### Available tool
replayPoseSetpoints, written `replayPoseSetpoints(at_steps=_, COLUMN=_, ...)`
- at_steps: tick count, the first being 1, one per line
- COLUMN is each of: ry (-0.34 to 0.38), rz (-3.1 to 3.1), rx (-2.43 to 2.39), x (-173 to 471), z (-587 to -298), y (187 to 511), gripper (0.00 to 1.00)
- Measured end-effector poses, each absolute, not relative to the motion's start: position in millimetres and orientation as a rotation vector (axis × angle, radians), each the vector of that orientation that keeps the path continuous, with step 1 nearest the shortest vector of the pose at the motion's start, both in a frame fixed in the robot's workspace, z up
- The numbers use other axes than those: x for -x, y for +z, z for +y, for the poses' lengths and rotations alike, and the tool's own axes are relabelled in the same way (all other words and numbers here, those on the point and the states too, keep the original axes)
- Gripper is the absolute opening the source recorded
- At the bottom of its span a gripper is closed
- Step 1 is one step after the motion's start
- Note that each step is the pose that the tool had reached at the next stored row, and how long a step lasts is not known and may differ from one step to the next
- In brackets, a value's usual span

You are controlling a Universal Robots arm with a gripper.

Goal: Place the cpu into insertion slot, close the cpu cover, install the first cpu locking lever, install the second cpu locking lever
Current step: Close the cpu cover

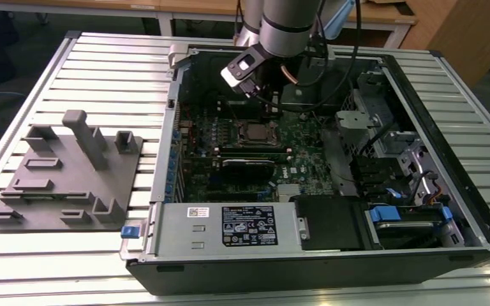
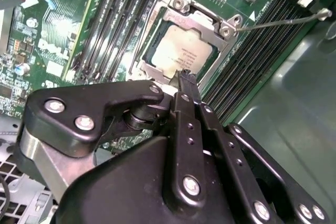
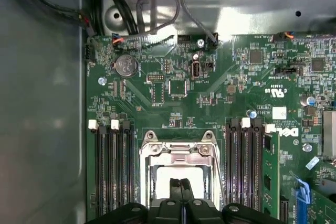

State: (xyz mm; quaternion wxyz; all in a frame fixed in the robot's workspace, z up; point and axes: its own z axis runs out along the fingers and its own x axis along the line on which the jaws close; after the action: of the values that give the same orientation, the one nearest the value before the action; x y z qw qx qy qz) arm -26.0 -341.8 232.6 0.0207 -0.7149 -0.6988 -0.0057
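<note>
While jaws sit pressed together over it, cpu (image 2: pixel 181 51) shows dull pale-silver square top, framed by cpu cover (image 2: pixel 207 20).

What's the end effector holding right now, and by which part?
Nothing: the end effector is shut, fingertips together with nothing between them, poised by the edge of the cpu, which is framed by the cpu cover.

Looks like a robotics lab or test workshop: slatted alu bench (image 1: pixel 100 70) w/ an open PC tower (image 1: pixel 313 271) laid on its side, a grey fixture plate (image 1: pixel 58 191) beside it, robot arm (image 1: pixel 286 22) overhead, and wooden desks (image 1: pixel 388 20) behind, prob. office-type.
</note>
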Motion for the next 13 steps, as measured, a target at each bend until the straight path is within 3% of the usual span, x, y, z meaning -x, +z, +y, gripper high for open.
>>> replayPoseSetpoints(at_steps=13, ry=-0.022, rz=-2.169, rx=2.219, x=42, z=-342, y=224, gripper=0.11)
